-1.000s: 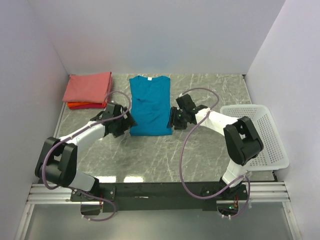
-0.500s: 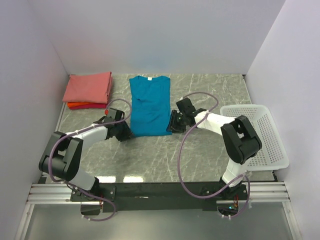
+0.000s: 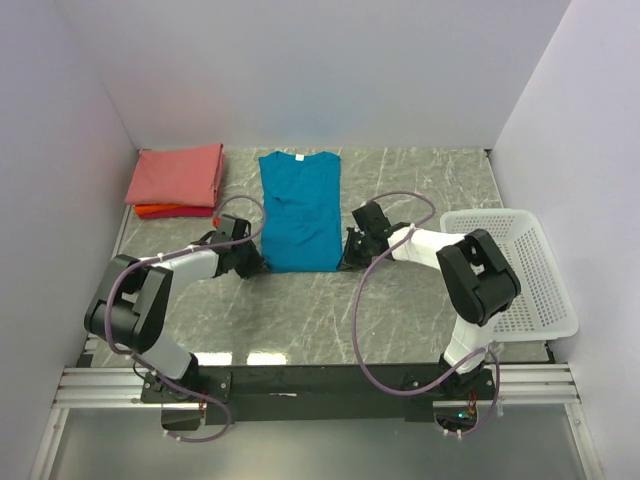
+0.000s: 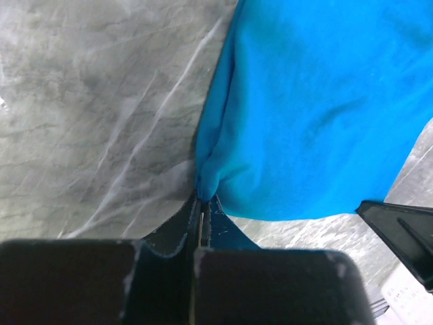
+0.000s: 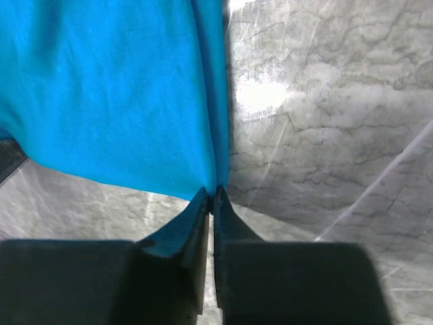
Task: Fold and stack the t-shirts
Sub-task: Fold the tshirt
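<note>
Teal t-shirt [image 3: 300,212] flat on counter [image 3: 300,310], neck label at far end. L end effector [image 4: 201,203] pinching its near-L hem corner; R end effector [image 5: 211,196] pinching near-R corner. Folded pink t-shirt [image 3: 178,175] atop orange-red t-shirt [image 3: 165,211], L of teal shirt. Mesh basket [image 3: 540,270] to its R.
</note>
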Controlling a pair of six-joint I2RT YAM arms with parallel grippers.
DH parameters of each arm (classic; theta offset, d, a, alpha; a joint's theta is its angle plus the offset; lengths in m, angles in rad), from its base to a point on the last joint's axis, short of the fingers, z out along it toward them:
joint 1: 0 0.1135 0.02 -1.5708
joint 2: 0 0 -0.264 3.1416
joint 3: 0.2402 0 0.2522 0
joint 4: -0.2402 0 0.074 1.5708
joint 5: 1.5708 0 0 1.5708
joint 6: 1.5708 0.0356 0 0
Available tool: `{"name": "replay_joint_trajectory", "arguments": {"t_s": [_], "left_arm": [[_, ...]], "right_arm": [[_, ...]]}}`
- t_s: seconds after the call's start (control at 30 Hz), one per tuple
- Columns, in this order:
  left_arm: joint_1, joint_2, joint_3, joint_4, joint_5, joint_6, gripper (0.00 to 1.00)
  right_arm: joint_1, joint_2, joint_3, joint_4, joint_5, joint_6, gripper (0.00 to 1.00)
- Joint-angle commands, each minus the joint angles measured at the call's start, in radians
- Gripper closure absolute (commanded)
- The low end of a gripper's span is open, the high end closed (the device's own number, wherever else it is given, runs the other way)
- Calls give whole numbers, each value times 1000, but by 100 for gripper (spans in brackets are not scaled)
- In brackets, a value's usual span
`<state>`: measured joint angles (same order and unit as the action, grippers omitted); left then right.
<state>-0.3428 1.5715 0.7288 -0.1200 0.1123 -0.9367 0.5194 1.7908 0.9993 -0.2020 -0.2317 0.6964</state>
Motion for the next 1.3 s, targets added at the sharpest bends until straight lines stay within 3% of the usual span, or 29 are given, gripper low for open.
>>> {"name": "replay_joint_trajectory", "arguments": {"t_s": [0.0, 0.23, 0.43, 0.57, 0.67, 0.8, 1.0, 1.27], "left_arm": [[-1, 27, -32, -32, -37, 38, 99], [-22, -197, -170, -115, -60, 27, 99], [-96, -474, -279, -286, -33, -51, 99], [-110, -657, -226, -395, -75, -31, 99], [-110, -709, -165, -377, -72, -17, 99], [-108, -671, -82, -339, -109, 1, 99], [-104, -532, 75, -207, -273, 41, 99], [-49, -245, 343, -152, -270, 136, 99]], "right_arm": [[7, 7, -14, 15, 6, 2, 100], [43, -99, -134, -17, -52, -29, 100], [171, -275, -290, -51, -74, 29, 100], [202, -376, -291, -111, -43, 46, 100], [200, -433, -216, -189, 46, 12, 100], [176, -446, -96, -296, 121, -46, 100], [70, -392, 50, -278, 179, -110, 100], [-36, -246, 288, -281, 170, -129, 100]]}}
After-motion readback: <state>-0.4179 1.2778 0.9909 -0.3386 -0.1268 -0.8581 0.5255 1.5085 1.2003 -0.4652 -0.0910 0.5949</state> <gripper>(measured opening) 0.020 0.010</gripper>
